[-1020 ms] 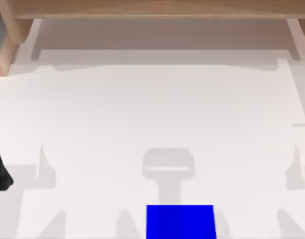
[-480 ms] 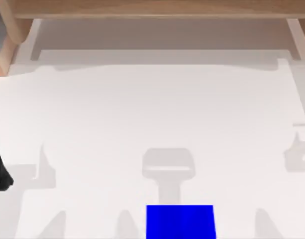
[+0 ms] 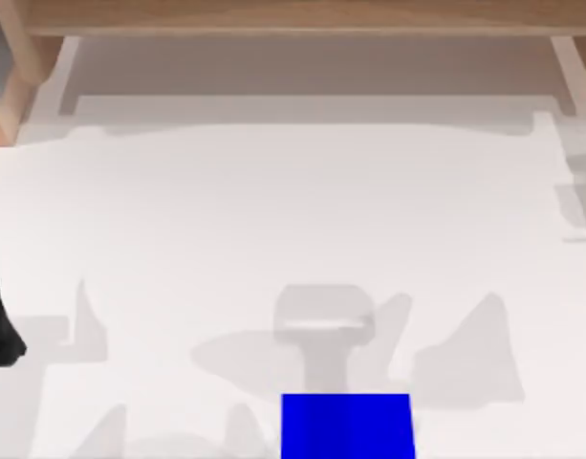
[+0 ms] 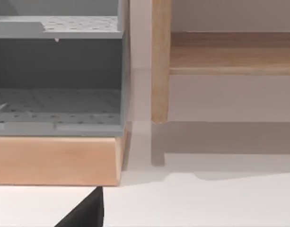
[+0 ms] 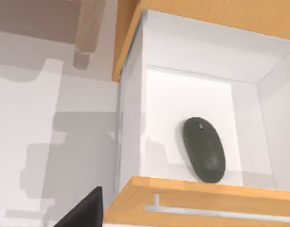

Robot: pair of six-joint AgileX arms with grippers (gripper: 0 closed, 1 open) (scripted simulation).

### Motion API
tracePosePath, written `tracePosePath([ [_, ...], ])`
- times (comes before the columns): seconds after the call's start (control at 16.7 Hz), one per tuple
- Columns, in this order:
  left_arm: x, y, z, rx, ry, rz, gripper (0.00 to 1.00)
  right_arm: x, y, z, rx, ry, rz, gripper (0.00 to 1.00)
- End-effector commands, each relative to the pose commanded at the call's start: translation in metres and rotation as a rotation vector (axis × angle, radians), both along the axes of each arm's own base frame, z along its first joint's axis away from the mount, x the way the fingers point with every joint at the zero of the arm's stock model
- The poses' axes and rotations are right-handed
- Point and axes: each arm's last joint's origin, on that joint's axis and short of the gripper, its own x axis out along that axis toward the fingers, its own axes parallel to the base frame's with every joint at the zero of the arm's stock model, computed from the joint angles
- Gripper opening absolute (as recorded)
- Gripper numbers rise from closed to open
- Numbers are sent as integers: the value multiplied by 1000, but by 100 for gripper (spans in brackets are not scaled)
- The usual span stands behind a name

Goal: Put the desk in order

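Desk (image 3: 273,210) centre bare (shelf (image 3: 302,14) along far edge).

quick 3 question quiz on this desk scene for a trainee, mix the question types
1. True or false: the dark grey oval computer mouse lies inside an open white drawer with a light wooden front and a metal bar handle.
2. Multiple choice: where on the white flat desk is the small blue square pad in the top view? A) under the light-brown wooden raised shelf B) at the near edge, about the middle C) at the far left
3. Fill in: beside the shelf's wooden leg, the left wrist view shows a ____ perforated organiser on a wooden base.

Key: 1 true; 2 B; 3 grey
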Motion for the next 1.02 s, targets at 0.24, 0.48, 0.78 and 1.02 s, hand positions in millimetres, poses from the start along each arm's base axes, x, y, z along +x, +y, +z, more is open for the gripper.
tracePosePath([
  [0.24, 0, 0, 0, 0, 0, 0, 100, 92, -46, -5, -15, 301, -2, 100],
  [0.48, 0, 0, 0, 0, 0, 0, 100, 168, -94, -52, 21, 551, 38, 100],
  [0.78, 0, 0, 0, 0, 0, 0, 100, 222, -130, -128, 93, 745, 115, 100],
  [1.02, 0, 0, 0, 0, 0, 0, 100, 239, -140, -169, 135, 811, 156, 100],
])
